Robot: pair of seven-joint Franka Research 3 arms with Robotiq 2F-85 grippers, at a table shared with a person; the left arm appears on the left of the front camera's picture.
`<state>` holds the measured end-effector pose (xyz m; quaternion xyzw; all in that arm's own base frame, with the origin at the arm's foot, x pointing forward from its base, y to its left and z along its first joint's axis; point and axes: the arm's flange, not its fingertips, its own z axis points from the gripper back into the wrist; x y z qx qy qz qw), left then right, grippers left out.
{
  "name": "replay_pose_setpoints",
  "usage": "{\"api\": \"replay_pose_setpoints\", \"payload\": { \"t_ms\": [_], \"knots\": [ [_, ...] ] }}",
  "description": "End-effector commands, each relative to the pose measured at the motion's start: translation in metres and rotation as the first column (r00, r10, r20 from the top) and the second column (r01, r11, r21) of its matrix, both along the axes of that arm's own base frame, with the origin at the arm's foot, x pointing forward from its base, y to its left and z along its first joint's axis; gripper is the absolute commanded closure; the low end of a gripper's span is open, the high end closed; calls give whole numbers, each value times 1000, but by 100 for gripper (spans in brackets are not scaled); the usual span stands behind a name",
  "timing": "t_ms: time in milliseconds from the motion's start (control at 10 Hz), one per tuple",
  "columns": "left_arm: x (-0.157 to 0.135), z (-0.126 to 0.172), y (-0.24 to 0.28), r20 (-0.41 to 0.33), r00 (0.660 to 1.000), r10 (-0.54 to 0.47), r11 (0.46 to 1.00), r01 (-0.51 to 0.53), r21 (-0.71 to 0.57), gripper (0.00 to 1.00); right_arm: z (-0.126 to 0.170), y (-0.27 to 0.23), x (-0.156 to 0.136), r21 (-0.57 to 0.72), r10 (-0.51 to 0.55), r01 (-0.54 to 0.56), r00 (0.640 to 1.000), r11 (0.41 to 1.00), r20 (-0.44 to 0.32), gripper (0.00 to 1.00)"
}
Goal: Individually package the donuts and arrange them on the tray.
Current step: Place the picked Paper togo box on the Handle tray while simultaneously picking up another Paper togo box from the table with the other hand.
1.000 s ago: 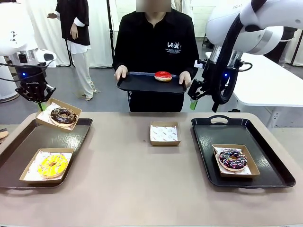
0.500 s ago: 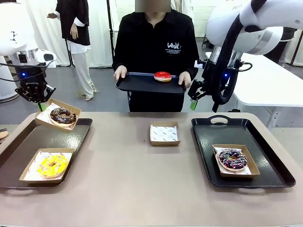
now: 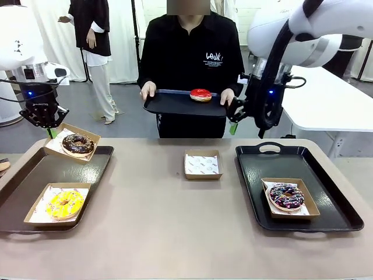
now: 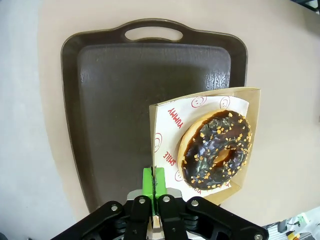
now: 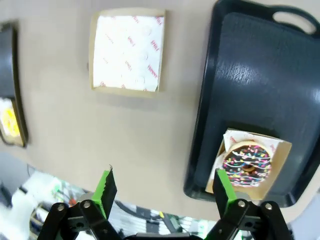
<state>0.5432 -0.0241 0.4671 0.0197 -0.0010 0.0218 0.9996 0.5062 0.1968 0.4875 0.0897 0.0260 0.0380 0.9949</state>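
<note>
My left gripper [image 3: 50, 129] is shut on a corner of the brown box [image 4: 162, 150] that carries the chocolate donut [image 3: 77, 143] [image 4: 216, 150], holding it tilted over the far edge of the left tray [image 3: 52, 172] [image 4: 115, 100]. The yellow donut [image 3: 64, 203] lies in its box on that tray. On the right tray [image 3: 303, 169] [image 5: 250, 75] the purple sprinkled donut [image 3: 286, 196] [image 5: 246, 165] sits boxed. A person holds a small tray [image 3: 175, 105] with the red donut [image 3: 200, 94]. My right gripper [image 3: 232, 119] [image 5: 165, 185] hangs open in the air beside that small tray.
An empty paper-lined box [image 3: 203, 164] [image 5: 127, 52] sits mid-table between the two trays. The person stands at the far edge of the table. A white table [image 3: 332, 99] stands behind at the right.
The right arm has shifted a little to the left, toward the person's tray. The left gripper and its box have stayed put.
</note>
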Motion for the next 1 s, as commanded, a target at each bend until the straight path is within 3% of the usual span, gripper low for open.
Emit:
{"api": "replay_pose_setpoints", "payload": {
  "t_ms": [0, 200, 500, 900],
  "knots": [
    [16, -2, 14, -8, 1000, -12, 1000, 12, -23, 99, -2, 41, 26, -87, -116, 115, 993, 990, -9, 0],
    [25, -12, 32, 15, 999, -29, 998, 29, -50, 99, -13, 61, 49, -100, -180, 180, 984, 979, 2, 0],
    [27, -32, 46, 35, 996, -80, 994, 83, -70, 99, -49, 70, 74, -87, -45, 56, 992, 995, 121, 0],
    [37, -62, 41, -1, 994, -114, 993, 113, -43, 99, -93, 64, 82, -74, -29, 38, 992, 997, 119, 0]
  ]
}}
